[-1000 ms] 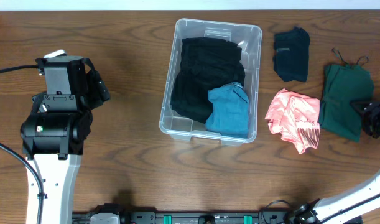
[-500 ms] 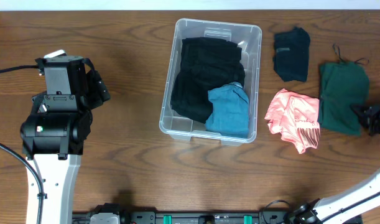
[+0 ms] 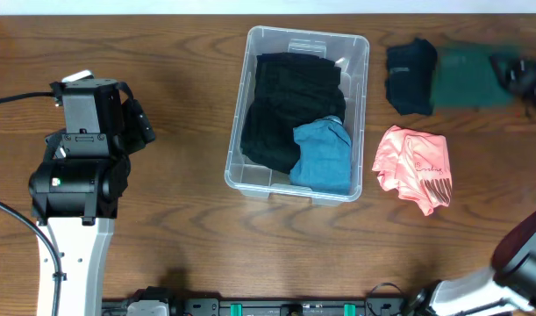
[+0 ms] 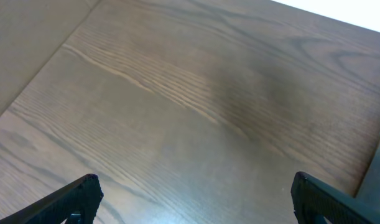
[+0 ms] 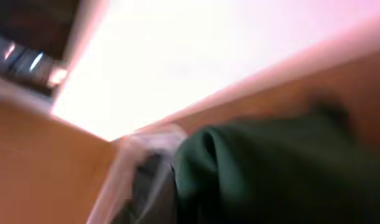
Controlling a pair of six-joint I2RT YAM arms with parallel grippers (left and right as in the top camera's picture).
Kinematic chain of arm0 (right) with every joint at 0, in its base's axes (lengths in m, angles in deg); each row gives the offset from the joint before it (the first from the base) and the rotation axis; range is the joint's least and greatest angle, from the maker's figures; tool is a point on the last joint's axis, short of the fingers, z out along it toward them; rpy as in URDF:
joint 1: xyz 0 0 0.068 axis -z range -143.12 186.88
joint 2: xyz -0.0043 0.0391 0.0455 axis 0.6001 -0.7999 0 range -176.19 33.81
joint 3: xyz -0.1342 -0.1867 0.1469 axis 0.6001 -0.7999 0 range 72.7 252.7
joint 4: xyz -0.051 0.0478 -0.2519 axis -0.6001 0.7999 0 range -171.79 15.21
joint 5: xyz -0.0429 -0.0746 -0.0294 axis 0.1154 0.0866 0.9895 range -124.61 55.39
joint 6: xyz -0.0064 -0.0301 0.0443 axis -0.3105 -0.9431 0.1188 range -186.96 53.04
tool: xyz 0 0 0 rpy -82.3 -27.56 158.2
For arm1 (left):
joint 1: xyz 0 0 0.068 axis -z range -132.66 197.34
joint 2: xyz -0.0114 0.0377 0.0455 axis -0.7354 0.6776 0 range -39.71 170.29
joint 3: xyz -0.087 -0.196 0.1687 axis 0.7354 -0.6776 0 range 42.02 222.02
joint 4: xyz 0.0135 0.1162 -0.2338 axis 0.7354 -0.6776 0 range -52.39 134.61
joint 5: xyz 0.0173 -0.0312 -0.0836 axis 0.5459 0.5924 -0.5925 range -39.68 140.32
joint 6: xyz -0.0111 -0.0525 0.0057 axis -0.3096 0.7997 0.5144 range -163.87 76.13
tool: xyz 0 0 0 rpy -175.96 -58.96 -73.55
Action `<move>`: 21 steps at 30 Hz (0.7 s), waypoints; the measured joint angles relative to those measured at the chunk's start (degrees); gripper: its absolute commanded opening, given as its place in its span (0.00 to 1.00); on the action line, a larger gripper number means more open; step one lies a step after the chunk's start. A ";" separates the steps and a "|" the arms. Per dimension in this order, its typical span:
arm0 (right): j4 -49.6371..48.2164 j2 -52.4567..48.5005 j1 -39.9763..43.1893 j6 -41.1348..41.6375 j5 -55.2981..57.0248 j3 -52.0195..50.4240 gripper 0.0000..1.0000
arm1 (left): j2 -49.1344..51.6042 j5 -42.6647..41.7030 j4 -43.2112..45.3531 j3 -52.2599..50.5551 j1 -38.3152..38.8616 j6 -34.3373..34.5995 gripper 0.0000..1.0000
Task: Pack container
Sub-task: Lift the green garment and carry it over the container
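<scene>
Container [image 3: 308, 33] sits mid-table btwn both arms, black cloth [image 3: 285, 105] + blue cloth [image 3: 323, 156] inside. Clear rigid plastic, prob light, walls slick; best taken at rim, though likely needs no shifting. R gripper [image 3: 520, 77] raised well right of container, past navy cloth [image 3: 410, 77], jaws clamped on green garment [image 3: 465, 79], which is soft, limp and blurred. L gripper [image 4: 199, 196] well left of container, jaws wide apart over table [image 4: 177, 93], holding nothing.
</scene>
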 measured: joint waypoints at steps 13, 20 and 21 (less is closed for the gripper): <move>-23.32 7.74 -26.99 15.58 5.75 0.66 0.01 | 0.00 0.00 0.02 0.00 0.00 0.00 0.98; -12.00 7.65 -37.18 9.40 10.62 0.48 0.01 | 0.00 0.00 0.02 0.00 0.00 0.00 0.98; -10.12 7.65 -38.36 8.39 11.69 0.48 0.01 | 0.00 0.00 -0.02 0.00 0.00 0.00 0.98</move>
